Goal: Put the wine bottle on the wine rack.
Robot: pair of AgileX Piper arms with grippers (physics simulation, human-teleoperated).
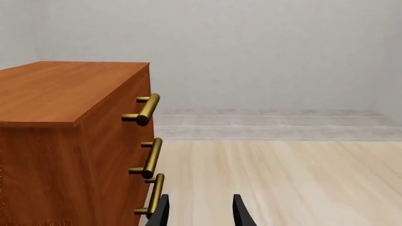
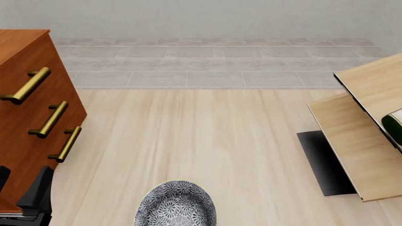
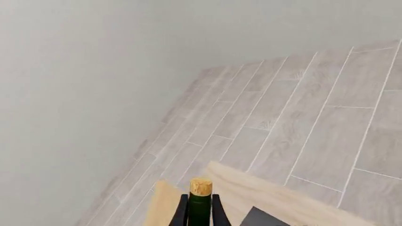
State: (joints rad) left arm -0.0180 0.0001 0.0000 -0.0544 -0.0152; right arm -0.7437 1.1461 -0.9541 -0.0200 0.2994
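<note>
In the right wrist view, the wine bottle (image 3: 200, 203) shows its dark green neck and tan cork top, and my right gripper (image 3: 200, 212) is shut on it with a black finger on each side. Tan panels of the wine rack (image 3: 254, 194) lie just below the bottle. In the front view the wine rack (image 2: 355, 141) stands at the right, and a piece of the wine bottle (image 2: 394, 126) shows over its panels at the picture's edge. The right gripper itself is outside that view. My left gripper (image 1: 199, 213) is open and holds nothing, low beside the cabinet.
A reddish-brown cabinet (image 2: 25, 122) with three brass handles (image 2: 49, 119) stands at the left, close to my left gripper (image 2: 22, 186). A patterned grey bowl (image 2: 176, 205) sits at the near middle edge. The rack's black base plate (image 2: 323, 162) lies on the light wooden table.
</note>
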